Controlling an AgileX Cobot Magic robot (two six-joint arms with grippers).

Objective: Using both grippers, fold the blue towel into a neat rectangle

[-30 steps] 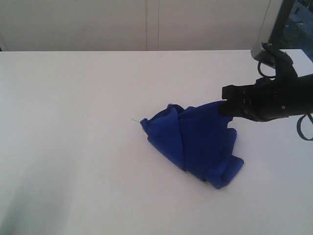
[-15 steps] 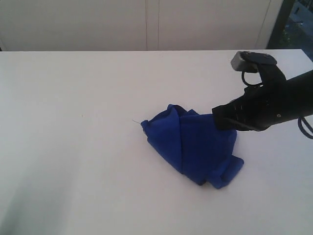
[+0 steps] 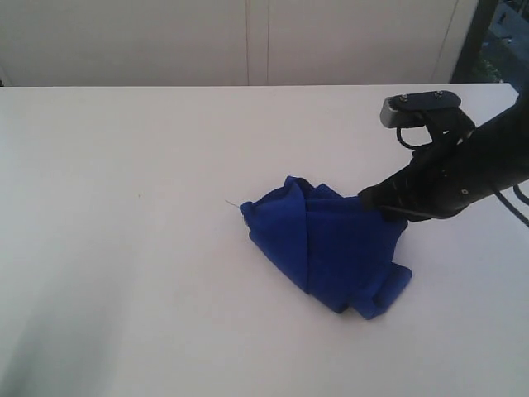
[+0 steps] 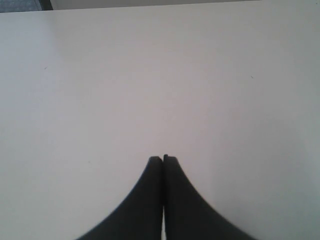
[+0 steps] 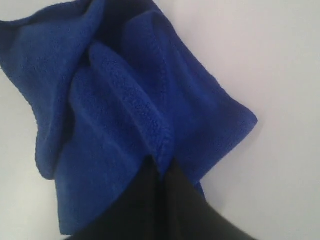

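Note:
The blue towel (image 3: pixel 331 248) lies crumpled in a heap on the white table, right of the middle, with a loose thread at its left corner. My right gripper (image 3: pixel 372 200) is at the heap's upper right edge, shut on a hemmed fold of the towel (image 5: pixel 125 100); in the right wrist view the right gripper (image 5: pixel 162 167) pinches the cloth between its black fingers. The left gripper (image 4: pixel 163 159) is shut on nothing, over bare table, and is out of the exterior view.
The white table (image 3: pixel 124 248) stretches wide to the left and front of the towel. A pale wall with panel seams (image 3: pixel 256 41) runs along the table's far edge. A dark window frame (image 3: pixel 488 33) stands at the far right.
The right arm has tilted down and lowered toward the table, still holding the towel's edge. The lifted part of the cloth has sunk lower and the heap has shifted slightly.

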